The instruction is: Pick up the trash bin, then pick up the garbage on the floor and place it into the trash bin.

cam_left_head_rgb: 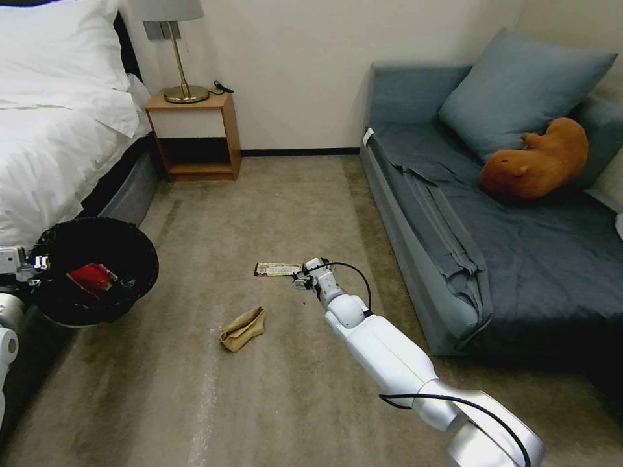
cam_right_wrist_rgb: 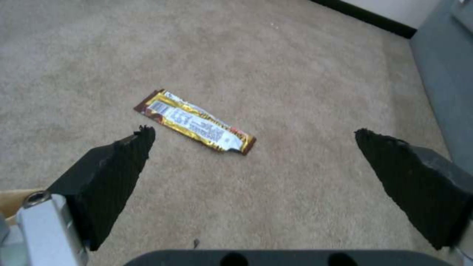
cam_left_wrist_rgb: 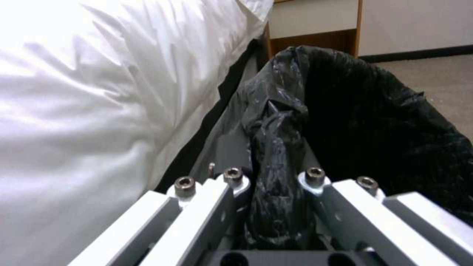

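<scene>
Right gripper [cam_right_wrist_rgb: 251, 138] above flat, crinkled wrapper [cam_right_wrist_rgb: 194, 121]

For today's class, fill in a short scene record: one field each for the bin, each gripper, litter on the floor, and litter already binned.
Trash bin: trash bin, black-lined, held up beside the bed
Left gripper: left gripper shut on the bin's bag rim
Right gripper: right gripper open, over the carpet near the snack wrapper
Litter on floor: snack wrapper, tan paper bag
Litter in bin: red-and-white wrapper
</scene>
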`<state>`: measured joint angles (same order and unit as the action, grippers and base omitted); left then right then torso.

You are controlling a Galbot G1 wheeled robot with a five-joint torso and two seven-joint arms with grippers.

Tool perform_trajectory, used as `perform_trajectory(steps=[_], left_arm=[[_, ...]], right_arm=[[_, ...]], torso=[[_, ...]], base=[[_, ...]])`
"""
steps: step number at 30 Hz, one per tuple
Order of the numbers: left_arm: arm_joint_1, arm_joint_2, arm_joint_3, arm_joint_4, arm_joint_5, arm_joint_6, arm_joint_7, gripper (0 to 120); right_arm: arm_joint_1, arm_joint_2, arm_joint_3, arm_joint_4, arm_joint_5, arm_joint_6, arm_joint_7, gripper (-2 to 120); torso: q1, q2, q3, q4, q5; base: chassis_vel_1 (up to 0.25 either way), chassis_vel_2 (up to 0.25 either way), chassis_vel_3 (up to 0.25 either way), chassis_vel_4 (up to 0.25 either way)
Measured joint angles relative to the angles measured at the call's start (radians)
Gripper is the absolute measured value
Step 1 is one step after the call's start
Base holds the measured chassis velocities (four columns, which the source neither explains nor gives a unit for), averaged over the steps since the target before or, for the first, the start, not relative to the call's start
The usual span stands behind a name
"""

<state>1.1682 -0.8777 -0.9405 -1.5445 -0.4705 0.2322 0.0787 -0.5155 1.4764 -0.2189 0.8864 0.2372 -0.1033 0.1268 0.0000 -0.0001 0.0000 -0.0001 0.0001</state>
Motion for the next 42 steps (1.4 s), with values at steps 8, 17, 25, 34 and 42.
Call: perform_trajectory(steps=[8, 17, 25, 34, 42], left_arm=[[0.02, 0.028, 0.01, -0.002, 0.0, -0.009, 0.006, 6], [0.016, 0.033, 0.015, 0.014, -0.004, -0.016, 0.011, 6], [0.005, 0.029, 0.02, 0.014, -0.005, -0.017, 0.012, 6], [0.008, 0.027, 0.016, 0.014, -0.008, -0.016, 0.012, 6], [0.008, 0.014, 0.014, 0.013, -0.007, -0.014, 0.012, 6]], right_arm=[[-0.023, -0.005, 0.022, 0.016, 0.001, 0.006, -0.005, 100], [-0.026, 0.003, 0.04, 0.002, 0.014, 0.03, -0.021, 100], [-0.018, 0.016, 0.058, -0.04, 0.01, 0.06, -0.033, 100], [-0.006, 0.026, 0.06, -0.06, 0.005, 0.07, -0.041, 100], [-0.006, 0.023, 0.065, -0.063, 0.0, 0.079, -0.045, 100]], torso=[[0.0, 0.0, 0.0, 0.0002, -0.0001], [0.0, 0.0, 0.0, 0.0002, -0.0003], [0.0, 0.0, 0.0, 0.0001, -0.0002], [0.0, 0.0, 0.0, 0.0002, -0.0002], [0.0, 0.0, 0.0, 0.0001, -0.0002]], base=[[0.0, 0.0, 0.0, 0.0], [0.0, 0.0, 0.0, 0.0], [0.0, 0.0, 0.0, 0.0], [0.0, 0.0, 0.0, 0.0], [-0.007, 0.005, 0.004, -0.005]])
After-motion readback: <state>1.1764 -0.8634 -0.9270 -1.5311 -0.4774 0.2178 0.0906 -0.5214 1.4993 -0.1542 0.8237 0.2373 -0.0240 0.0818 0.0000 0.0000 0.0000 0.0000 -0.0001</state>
